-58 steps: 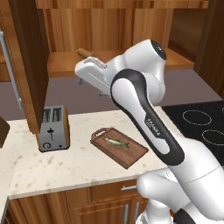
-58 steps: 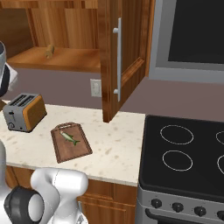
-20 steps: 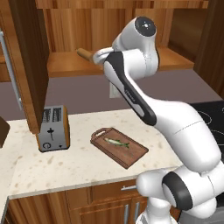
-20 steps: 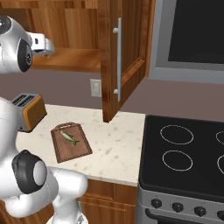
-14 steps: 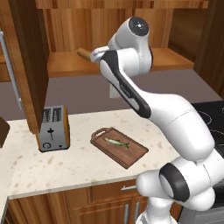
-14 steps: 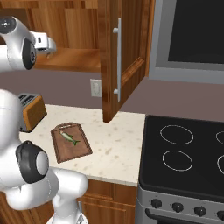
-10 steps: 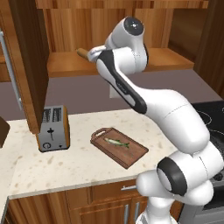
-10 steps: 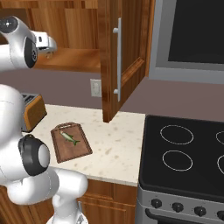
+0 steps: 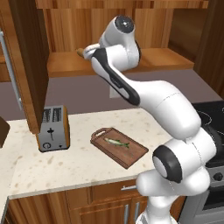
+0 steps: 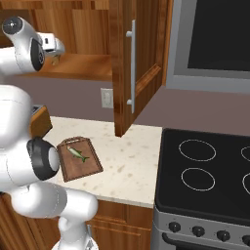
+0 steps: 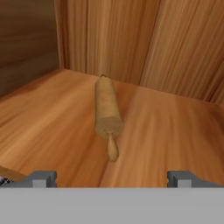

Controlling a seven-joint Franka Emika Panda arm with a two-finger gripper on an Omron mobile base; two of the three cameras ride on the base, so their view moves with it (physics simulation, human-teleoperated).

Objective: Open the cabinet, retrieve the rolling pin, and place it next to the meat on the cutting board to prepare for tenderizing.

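While the cabinet already stands open, the rolling pin lies on its shelf, at twelve o'clock of the gripper, whose fingers are spread wide and empty. Grasping it and carrying it to the cutting board beside the meat is left.

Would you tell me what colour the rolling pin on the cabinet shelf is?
Light tan wood, a shade paler than the shelf; the rolling pin shows best in the hand view.
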